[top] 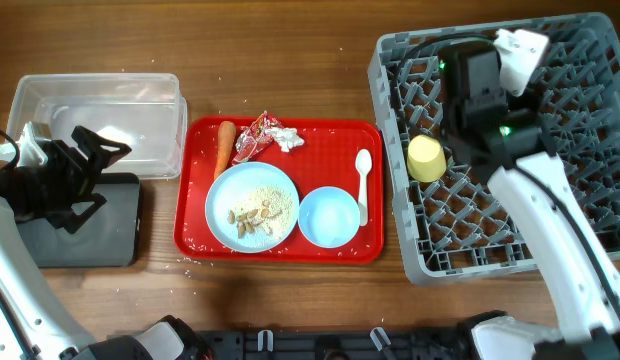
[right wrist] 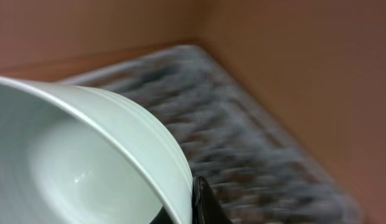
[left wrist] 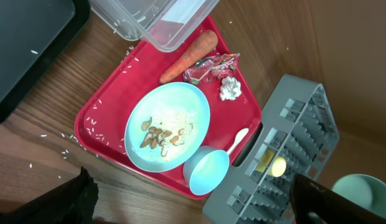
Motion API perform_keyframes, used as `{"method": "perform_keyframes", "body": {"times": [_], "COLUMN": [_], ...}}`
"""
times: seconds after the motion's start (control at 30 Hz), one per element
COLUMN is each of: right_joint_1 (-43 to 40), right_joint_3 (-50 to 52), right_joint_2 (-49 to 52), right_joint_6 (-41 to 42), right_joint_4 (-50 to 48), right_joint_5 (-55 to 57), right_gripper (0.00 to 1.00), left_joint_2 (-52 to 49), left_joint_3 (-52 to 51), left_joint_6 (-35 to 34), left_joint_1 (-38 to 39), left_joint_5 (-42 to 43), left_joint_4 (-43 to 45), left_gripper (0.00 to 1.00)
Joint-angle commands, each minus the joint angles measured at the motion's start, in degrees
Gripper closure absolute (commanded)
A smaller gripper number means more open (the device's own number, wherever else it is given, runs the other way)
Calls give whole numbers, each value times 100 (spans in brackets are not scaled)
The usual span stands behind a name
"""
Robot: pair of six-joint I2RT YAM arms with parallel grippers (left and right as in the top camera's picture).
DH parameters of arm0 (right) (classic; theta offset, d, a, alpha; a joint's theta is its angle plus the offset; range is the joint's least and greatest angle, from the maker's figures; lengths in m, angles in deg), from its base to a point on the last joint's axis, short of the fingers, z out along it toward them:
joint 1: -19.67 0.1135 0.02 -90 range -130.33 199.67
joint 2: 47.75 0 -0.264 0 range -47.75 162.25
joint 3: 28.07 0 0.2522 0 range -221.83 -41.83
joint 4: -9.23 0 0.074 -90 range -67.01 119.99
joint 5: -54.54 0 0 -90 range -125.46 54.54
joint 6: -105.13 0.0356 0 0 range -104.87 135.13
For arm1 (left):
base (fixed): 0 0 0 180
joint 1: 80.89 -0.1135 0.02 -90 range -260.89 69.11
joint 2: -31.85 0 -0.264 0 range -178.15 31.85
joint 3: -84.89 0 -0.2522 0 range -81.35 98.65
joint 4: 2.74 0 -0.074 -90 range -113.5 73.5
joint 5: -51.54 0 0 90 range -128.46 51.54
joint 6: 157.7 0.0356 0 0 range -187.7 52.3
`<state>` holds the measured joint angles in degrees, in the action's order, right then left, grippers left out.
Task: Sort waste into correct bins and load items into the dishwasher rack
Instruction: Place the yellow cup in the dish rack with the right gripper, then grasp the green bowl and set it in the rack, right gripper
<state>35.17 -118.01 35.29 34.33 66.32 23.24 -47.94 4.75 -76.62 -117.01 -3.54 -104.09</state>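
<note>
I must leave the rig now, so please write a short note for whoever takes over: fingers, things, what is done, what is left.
Left gripper: fingers open, empty, over the black tray.
Right gripper: shut on a bowl, above the rack.
Done: cup is in the rack.
On the red tray: plate with scraps, second bowl, spoon, carrot, wrapper, tissue.
Clear tub looks empty.
Left: set the bowl down, load plate, second bowl and spoon, sort all the waste.
</note>
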Motion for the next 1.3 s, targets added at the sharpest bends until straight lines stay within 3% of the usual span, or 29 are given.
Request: {"method": "perform_keyframes", "body": {"times": [0.0,0.07,0.13,0.3,0.4,0.43,0.5,0.53,0.57,0.63,0.73,0.77,0.83,0.87,0.97,1.13,1.2,1.23,1.27], "right_joint_1": [-382,-568,-754,-708,-293,-87,144,293,330,481,1174,1606,1884,2033,2146,2138,2144,2144,2144], "right_joint_3": [-4,-4,-4,-4,-4,-4,-11,-11,-11,-11,-11,-11,11,63,278,835,918,951,957], "right_joint_2": [664,1204,1912,2951,2997,2907,2662,2203,2037,1495,208,-238,-219,-114,619,1707,2020,2144,2192], "right_joint_6": [-636,-772,-1768,-2820,-2699,-2664,-2717,-2822,-2822,-2822,-2570,-2284,-1799,-1412,610,680,326,391,555], "right_joint_4": [-236,-511,-1126,-1858,-1775,-1757,-1775,-1759,-1751,-1657,-861,-354,7,254,1622,1469,1250,1178,1167], "right_joint_5": [1370,1309,1707,1840,1668,1663,1530,1270,1226,811,-2330,-5152,-6896,-7191,-6380,-6048,-6540,-6542,-6518], "right_gripper": [96,96,96,96,93,77,61,37,27,22,22,23,23,23,23,28,44,58,83], "left_joint_2": [66,66,66,66,66,66,66,66,66,66,66,66,66,66,66,66,66,66,66], "left_joint_3": [92,92,92,92,92,92,92,92,92,92,92,92,92,92,92,92,92,92,92], "left_joint_6": [-50,-52,-52,-52,-52,-52,-52,-52,-52,-52,-52,-52,-52,-52,-52,-52,-52,-52,-52], "left_joint_1": [11,11,11,11,11,11,11,11,11,11,11,11,11,11,11,11,11,11,11], "left_joint_5": [-35,-35,-35,-35,-46,-57,-57,-55,-55,-55,-55,-55,-57,-55,-57,-55,-55,-55,-55], "left_joint_4": [7,7,7,7,7,7,7,9,7,9,7,9,7,9,9,7,7,9,7], "left_gripper": [0,0,0,0,0,0,0,0,0,0,0,0,0,0,0,0,0,0,0]}}
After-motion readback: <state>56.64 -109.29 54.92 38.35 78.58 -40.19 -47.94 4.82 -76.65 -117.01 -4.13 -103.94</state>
